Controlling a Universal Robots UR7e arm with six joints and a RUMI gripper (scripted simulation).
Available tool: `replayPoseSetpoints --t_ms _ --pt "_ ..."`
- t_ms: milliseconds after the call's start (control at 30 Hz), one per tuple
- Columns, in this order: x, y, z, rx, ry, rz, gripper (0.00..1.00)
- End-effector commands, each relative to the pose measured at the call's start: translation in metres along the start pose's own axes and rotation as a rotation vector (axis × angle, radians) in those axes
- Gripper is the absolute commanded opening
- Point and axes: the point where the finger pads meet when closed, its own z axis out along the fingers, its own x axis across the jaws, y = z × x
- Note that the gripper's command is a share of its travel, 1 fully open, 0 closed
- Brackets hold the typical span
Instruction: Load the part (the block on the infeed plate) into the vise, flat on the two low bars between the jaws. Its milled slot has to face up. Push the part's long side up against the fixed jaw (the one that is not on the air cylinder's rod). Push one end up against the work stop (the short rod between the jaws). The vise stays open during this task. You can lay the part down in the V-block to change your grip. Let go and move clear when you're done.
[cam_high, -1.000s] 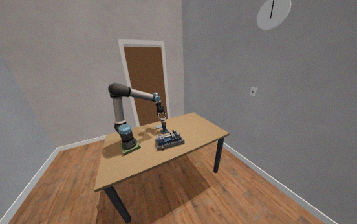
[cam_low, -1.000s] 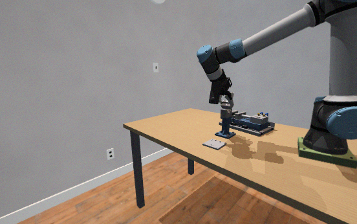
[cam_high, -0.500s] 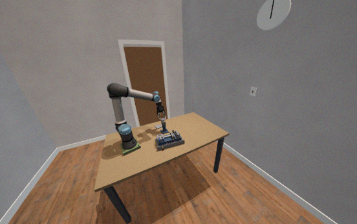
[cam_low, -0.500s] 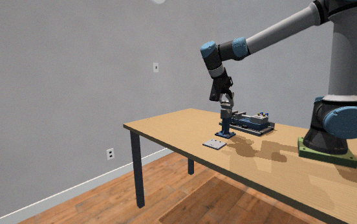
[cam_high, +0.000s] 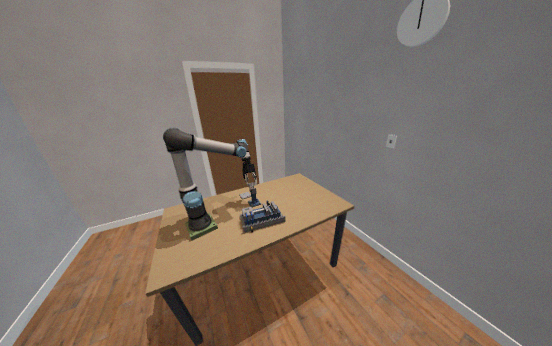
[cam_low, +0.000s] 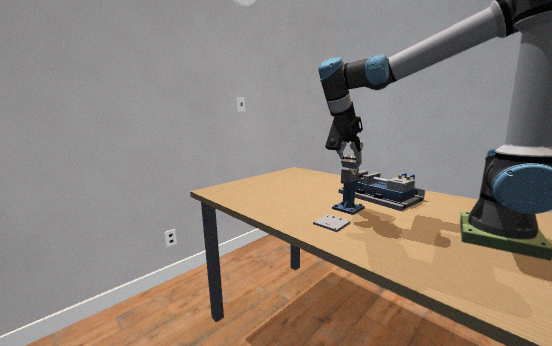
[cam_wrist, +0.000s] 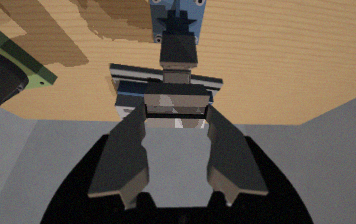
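My gripper (cam_wrist: 175, 104) (cam_low: 351, 156) (cam_high: 251, 181) is shut on the part (cam_wrist: 176, 95) (cam_low: 350, 163), a grey block. I hold it by its two sides, a little above the V-block (cam_wrist: 178, 49) (cam_low: 348, 192) (cam_high: 254, 200), a grey cradle on a blue stand. The part's face toward the wrist camera shows a lighter recess in the middle. The vise (cam_low: 391, 189) (cam_high: 263, 215) (cam_wrist: 125, 85) stands just beyond the V-block with its jaws open. The grey infeed plate (cam_low: 331, 222) (cam_high: 244, 195) lies bare on the table in front of the V-block.
The arm's green base plate (cam_low: 500, 242) (cam_high: 202, 230) (cam_wrist: 27, 70) is bolted to the table to one side of the vise. The table's edge (cam_low: 260, 220) runs close to the infeed plate.
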Motion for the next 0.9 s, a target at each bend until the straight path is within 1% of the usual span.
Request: replayPoseSetpoints --t_ms 0,100,167,667,733,867 --pt "0.0001 0.0008 -0.0002 0.069 0.001 0.000 0.00" --pt "0.0001 0.0011 -0.0002 0.106 0.001 0.000 0.00" --pt "0.0001 0.0011 -0.0002 0.106 0.001 0.000 0.00" --pt "0.0001 0.0025 0.0001 0.281 0.001 -0.001 0.00" --pt "0.0001 0.0025 0.0001 0.281 0.001 -0.001 0.00" --pt "0.0001 0.0028 0.0002 0.321 0.001 -0.001 0.00"
